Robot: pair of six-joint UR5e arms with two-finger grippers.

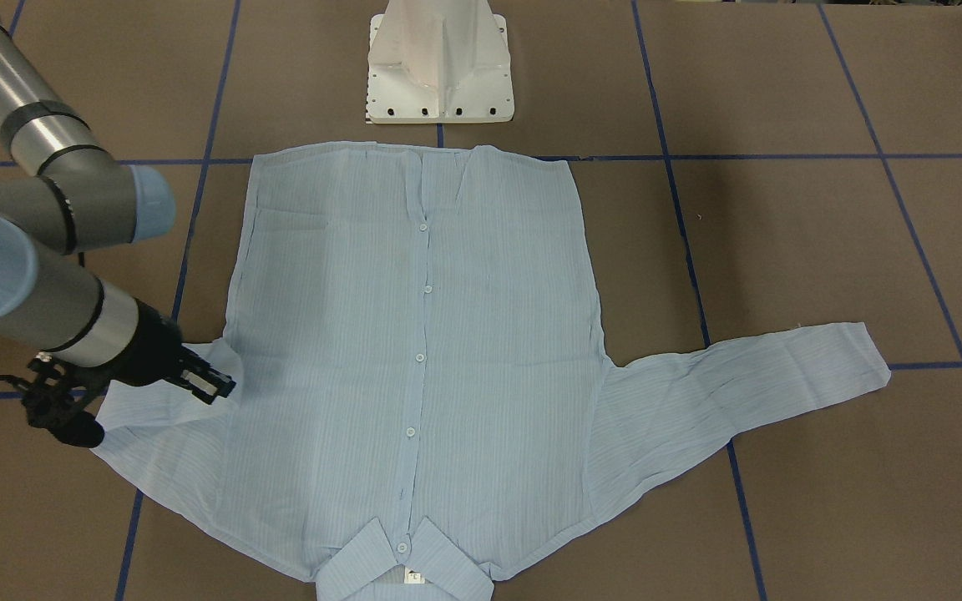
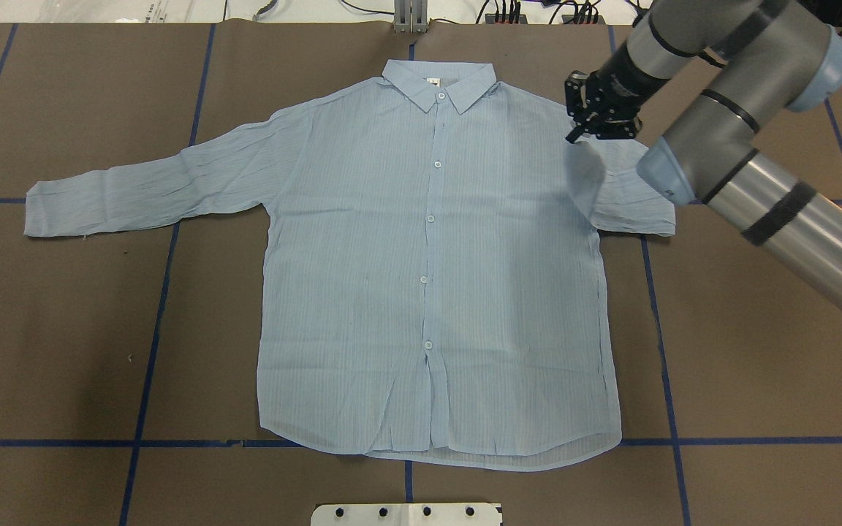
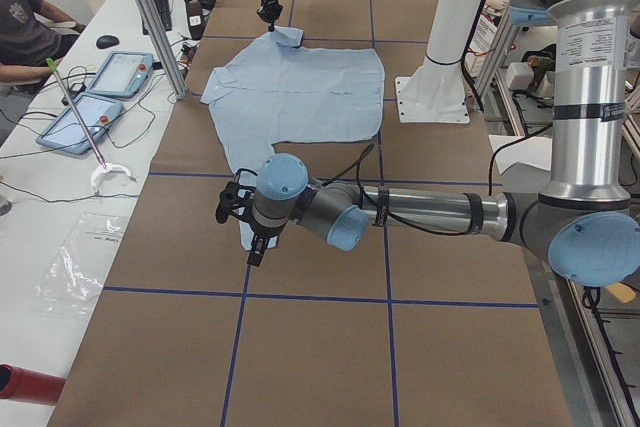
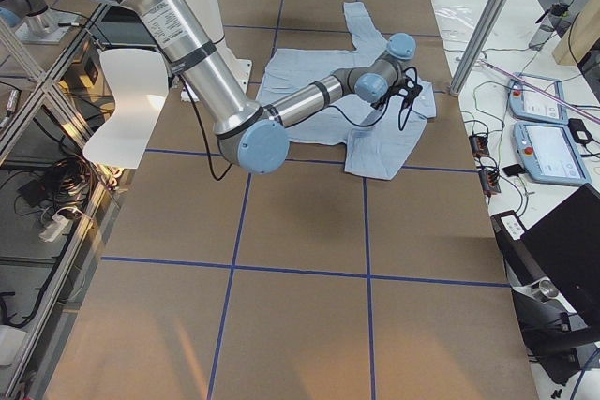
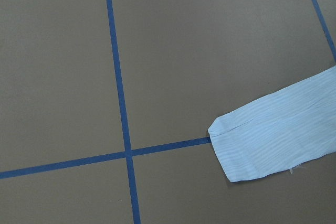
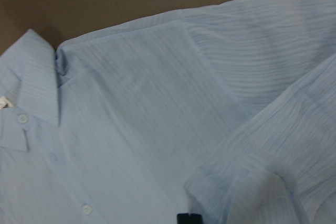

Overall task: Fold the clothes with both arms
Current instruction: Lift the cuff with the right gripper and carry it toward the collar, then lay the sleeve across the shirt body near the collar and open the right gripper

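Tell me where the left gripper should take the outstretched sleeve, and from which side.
Grip the cuff, coming down from above on the robot's left. The sleeve lies flat, stretched away from the shirt, so its end edge is likely easiest to pinch up.

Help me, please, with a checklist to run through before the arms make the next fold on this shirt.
1. Right gripper grips the right-side sleeve: ok, the fabric is lifted at its fingertips.
2. Shirt front lies flat and buttoned: ok.
3. Collar lies flat: ok.
4. Left-side sleeve is stretched out on the table: ok.
5. Left gripper is open and ready near that sleeve's cuff: it hovers in the cuff's area, but cannot tell if it is open, only a side view shows it.
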